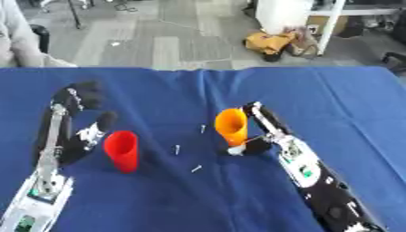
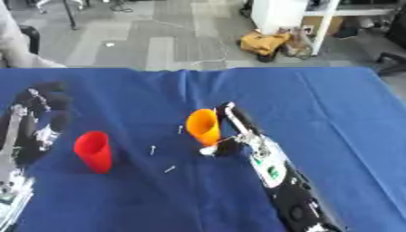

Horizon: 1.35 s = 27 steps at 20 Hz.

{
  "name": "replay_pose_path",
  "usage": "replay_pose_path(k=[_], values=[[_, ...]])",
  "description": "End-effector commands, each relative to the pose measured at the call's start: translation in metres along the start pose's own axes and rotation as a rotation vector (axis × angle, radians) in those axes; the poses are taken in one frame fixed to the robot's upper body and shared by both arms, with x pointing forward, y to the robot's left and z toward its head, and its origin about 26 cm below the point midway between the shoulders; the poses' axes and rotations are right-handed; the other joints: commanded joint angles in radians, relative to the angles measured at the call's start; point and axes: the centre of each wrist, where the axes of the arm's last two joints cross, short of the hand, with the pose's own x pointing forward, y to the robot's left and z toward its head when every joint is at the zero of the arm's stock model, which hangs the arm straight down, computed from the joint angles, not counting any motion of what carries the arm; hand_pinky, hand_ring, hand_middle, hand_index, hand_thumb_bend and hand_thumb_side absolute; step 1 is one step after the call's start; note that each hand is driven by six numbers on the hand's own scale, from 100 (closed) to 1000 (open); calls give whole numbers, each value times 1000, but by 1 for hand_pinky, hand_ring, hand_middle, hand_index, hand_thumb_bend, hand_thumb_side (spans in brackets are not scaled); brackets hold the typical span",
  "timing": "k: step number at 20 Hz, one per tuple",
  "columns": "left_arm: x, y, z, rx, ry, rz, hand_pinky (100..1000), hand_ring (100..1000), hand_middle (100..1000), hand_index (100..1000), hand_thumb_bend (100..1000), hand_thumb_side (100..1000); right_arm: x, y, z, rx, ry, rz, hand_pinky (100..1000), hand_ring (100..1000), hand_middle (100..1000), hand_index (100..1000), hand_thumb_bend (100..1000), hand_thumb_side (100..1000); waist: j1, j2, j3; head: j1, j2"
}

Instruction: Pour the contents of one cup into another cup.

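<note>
Both forearms enter from the lower corners onto the blue cloth (image 1: pixel 317 90). Right hand (image 1: pixel 262 136) grips the orange cup (image 1: pixel 231 127): fingers run up its right wall, thumb curls at its base. Orange cup is tilted, long axis leaning up and left, mouth facing up and toward the left hand, base low against the right palm.

Left hand (image 1: pixel 79 122) is open, fingers relaxed and raised, holding nothing. Red cup (image 1: pixel 122 150) stands upright on the cloth, just beside the left hand's thumb on its right side; contact cannot be determined. Red cup's mouth faces up.

Three small white bits (image 1: pixel 196 168) lie on the cloth between the cups, left of the right hand.
</note>
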Motion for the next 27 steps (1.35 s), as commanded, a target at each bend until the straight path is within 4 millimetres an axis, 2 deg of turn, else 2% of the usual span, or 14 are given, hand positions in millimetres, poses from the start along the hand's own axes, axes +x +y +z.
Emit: replay_pose_path(k=[1,2,9,10,11,14,17,18,19,20,21,25,27], values=[[6,12,-3,10,-19,-21,652,641,671,769,850,751,2,-6,-2,14,-37,45,891,700,617,792,1000,541,0,-12,-1,0,0],[6,13,-3,11,-14,-22,652,641,670,769,850,754,2,-7,0,2,-43,45,910,721,636,809,1000,541,-1,-12,-2,1,1],[3,16,0,19,0,-29,654,644,672,767,852,768,8,-36,5,-198,-51,-21,902,686,614,796,1000,541,-4,-11,-8,8,3],[2,16,1,21,3,-31,655,647,673,767,851,775,11,-42,6,-239,-53,-39,891,670,607,781,1000,629,-5,-11,-9,9,4],[1,17,2,21,8,-34,655,649,675,767,850,782,13,-49,7,-280,-56,-60,888,665,600,776,1000,541,-6,-10,-10,11,4],[-1,19,4,22,20,-41,657,655,679,766,854,793,22,-68,11,-360,-71,-112,875,649,587,768,1000,532,-9,-8,-11,15,7],[-3,20,6,28,31,-39,657,658,679,764,856,801,29,-81,17,-434,-77,-161,864,639,578,760,1000,597,-11,-5,-13,20,9],[-3,20,7,29,34,-38,658,661,681,764,856,809,31,-84,19,-454,-75,-177,858,632,571,755,973,649,-12,-4,-13,20,10],[-4,20,8,27,38,-38,658,661,682,764,856,809,33,-86,22,-473,-70,-197,857,631,570,755,964,656,-12,-4,-14,21,11],[-4,21,8,25,40,-39,658,663,683,764,856,813,33,-87,24,-487,-60,-213,844,621,558,749,868,738,-13,-3,-15,21,12],[-5,21,9,24,43,-40,658,663,683,764,856,814,34,-87,27,-503,-47,-232,839,618,553,746,836,767,-15,-3,-17,21,12],[-7,22,12,29,60,-32,659,672,691,765,855,823,36,-85,33,-527,-17,-283,826,609,546,739,781,828,-16,-3,-16,29,12],[-7,22,13,25,66,-29,659,681,699,765,855,828,36,-84,35,-535,-4,-303,820,604,541,734,724,846,-17,-3,-16,27,12]])
